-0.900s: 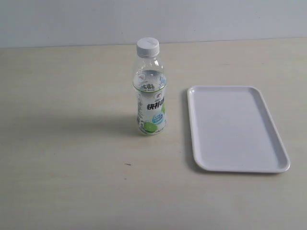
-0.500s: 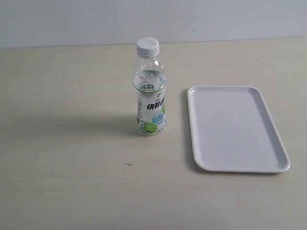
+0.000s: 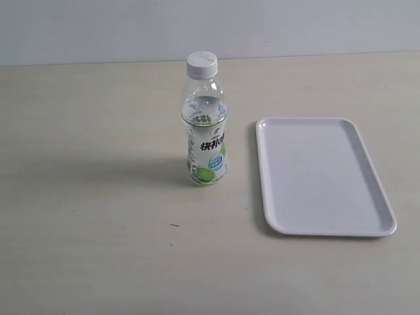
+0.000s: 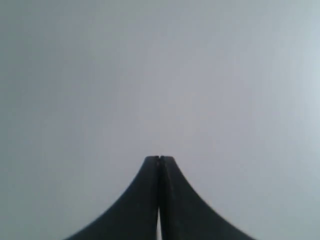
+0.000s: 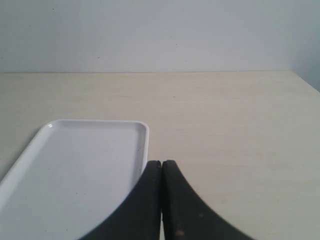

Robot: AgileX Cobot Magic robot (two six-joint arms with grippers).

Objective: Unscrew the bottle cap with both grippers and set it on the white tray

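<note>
The clear bottle (image 3: 205, 134) with its white-and-green lime label stands upright near the middle of the table, its ribbed white cap (image 3: 201, 64) screwed on top. The white tray (image 3: 321, 176) lies flat to its right with nothing on it. Neither arm shows in the exterior view. My left gripper (image 4: 159, 158) is shut on nothing and faces only a plain grey wall. My right gripper (image 5: 161, 162) is shut on nothing too, hovering by a corner of the tray (image 5: 75, 165); the bottle is outside both wrist views.
The table (image 3: 92, 216) is a pale wood-grain surface, with a small dark speck (image 3: 174, 225) in front of the bottle. A light grey wall (image 3: 295, 26) runs along its far edge.
</note>
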